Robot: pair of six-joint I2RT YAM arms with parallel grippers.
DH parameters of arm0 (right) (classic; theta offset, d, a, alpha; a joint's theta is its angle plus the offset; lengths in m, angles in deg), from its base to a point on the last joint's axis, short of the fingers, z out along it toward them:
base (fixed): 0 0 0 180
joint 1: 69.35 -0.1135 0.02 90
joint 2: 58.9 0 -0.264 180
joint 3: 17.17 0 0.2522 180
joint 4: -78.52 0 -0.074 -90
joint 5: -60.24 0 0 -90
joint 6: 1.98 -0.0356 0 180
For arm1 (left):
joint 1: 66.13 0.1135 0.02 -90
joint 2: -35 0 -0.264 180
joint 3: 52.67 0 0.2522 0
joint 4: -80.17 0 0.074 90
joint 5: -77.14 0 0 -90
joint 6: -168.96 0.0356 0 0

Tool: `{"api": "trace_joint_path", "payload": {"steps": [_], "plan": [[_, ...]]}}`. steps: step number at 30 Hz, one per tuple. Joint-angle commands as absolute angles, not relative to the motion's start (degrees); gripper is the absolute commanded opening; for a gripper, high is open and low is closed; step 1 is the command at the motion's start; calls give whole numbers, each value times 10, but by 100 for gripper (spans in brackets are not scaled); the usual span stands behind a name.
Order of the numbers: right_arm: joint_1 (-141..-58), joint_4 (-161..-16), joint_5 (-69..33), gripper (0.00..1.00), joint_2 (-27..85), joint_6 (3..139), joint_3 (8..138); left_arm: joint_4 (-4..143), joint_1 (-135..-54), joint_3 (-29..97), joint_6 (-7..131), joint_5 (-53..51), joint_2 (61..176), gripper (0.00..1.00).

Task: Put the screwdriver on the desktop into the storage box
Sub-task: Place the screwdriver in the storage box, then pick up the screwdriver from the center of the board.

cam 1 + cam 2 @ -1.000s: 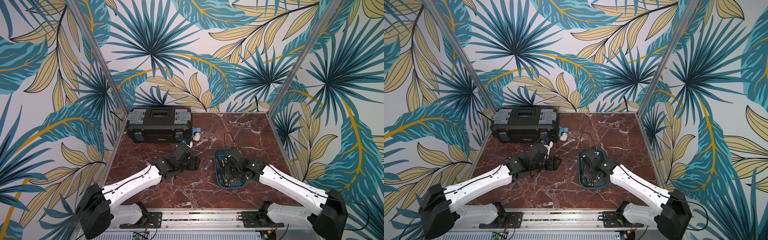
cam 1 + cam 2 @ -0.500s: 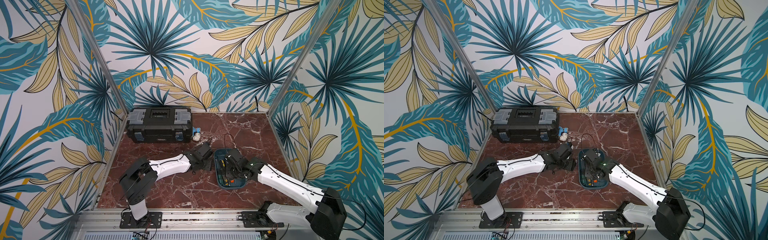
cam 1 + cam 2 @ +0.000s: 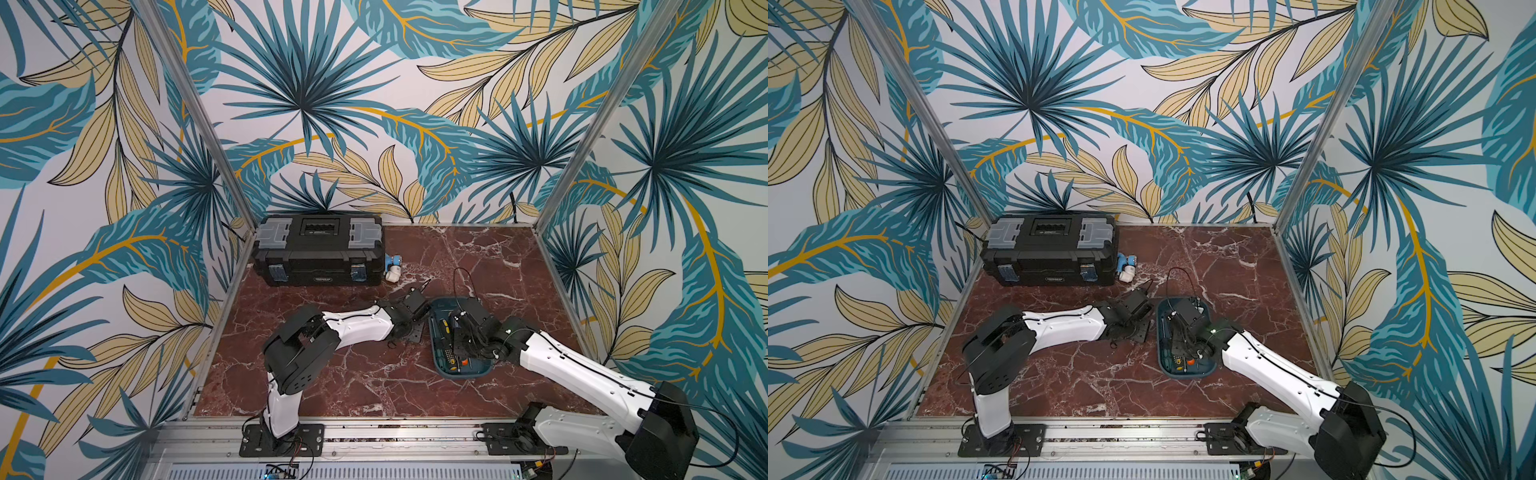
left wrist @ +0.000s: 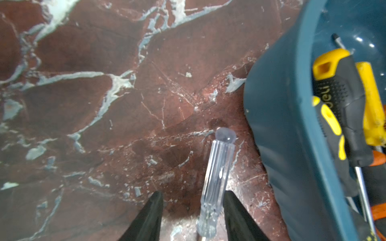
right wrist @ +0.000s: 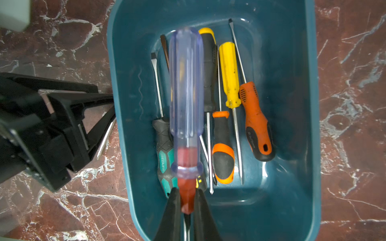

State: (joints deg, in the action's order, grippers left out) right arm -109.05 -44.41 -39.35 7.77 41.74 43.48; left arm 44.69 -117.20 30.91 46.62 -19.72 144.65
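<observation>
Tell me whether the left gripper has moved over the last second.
Yes. In a top view the left gripper has moved toward the storage box and now sits right beside its wall, fingers straddling a clear-handled screwdriver on the desktop.

The storage box (image 5: 292,52) is glossy plastic, the screwdriver (image 5: 187,94) handle clear, desktop (image 5: 351,83) polished.

Both top views are bright and evenly lit from overhead, sharp at centre with wide-angle stretch toward the corners and only faint, soft shadows. The left wrist view is smeared — the desktop (image 4: 104,104) veins look soft, with one pale glare patch. In the right wrist view highlights glint on the storage box (image 5: 292,187) floor, and the clear-handled screwdriver (image 5: 186,94) nearest the lens is blurred.
</observation>
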Motion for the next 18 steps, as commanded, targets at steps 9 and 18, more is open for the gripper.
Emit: {"api": "trace_joint_path", "payload": {"steps": [9,18], "plan": [[-1079,-436,-398,61,106,448,460,463,-1173,346,469,-194,1469,53],[-1080,-476,-334,33,128,433,443,458,-1173,348,453,-194,1498,46]]}}
